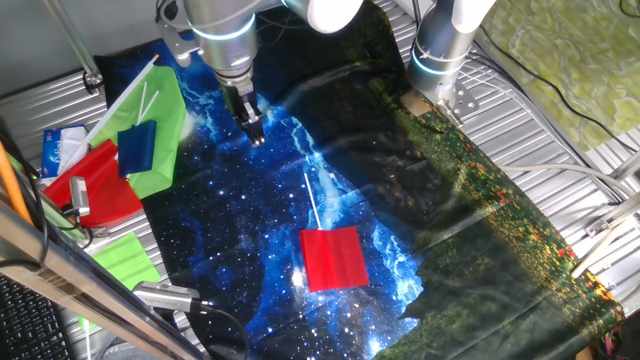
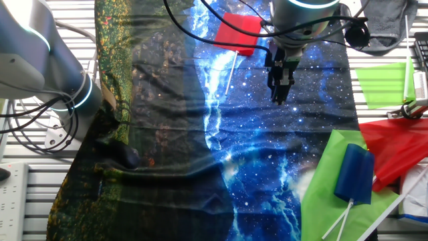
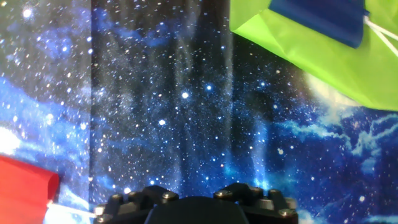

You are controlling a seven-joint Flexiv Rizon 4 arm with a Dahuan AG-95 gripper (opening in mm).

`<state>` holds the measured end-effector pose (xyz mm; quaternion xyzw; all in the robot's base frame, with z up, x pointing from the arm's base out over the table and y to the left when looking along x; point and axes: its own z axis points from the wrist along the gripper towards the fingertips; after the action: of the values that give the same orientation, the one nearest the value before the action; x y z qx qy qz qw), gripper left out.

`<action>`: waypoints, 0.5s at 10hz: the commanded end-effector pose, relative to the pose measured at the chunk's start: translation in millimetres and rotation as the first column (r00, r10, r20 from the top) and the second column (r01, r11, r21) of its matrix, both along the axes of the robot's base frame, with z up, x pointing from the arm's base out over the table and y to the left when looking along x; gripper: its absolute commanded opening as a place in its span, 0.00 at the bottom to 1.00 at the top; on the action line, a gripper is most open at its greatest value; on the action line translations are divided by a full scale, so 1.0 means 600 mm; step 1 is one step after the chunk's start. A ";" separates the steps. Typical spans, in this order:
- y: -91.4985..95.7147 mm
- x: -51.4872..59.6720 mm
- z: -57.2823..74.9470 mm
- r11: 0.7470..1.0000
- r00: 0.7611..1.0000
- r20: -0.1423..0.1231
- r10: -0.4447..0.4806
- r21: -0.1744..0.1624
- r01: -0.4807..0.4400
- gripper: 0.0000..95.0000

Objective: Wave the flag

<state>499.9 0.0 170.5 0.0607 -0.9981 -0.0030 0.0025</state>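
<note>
The flag [image 1: 335,258] is a small red cloth on a thin white stick [image 1: 312,200]. It lies flat on the star-print cloth [image 1: 260,230], with the stick pointing away from the front edge. It also shows in the other fixed view [image 2: 239,32] and at the lower left edge of the hand view [image 3: 25,186]. My gripper [image 1: 255,132] hangs above the cloth, behind and to the left of the stick's free end and apart from it. Its fingers are wide open and hold nothing. In the other fixed view the gripper [image 2: 279,94] is to the right of the stick. The hand view shows its spread fingers.
A lime-green flag [image 1: 160,120] with a blue flag [image 1: 137,145] on it lies at the left. Beside it are a larger red flag [image 1: 95,185] and another green flag [image 1: 125,260]. A second arm's base [image 1: 440,50] stands at the back right. Cables run along the metal table edges.
</note>
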 end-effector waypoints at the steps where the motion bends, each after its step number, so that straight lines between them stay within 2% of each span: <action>1: 0.000 0.000 -0.001 0.928 0.928 -0.021 0.373 0.019 -0.373 0.00; 5: 0.000 0.000 -0.001 0.927 0.927 -0.024 0.375 0.017 -0.375 0.00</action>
<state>500.5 0.0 169.9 0.2247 -0.9743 -0.0089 0.0134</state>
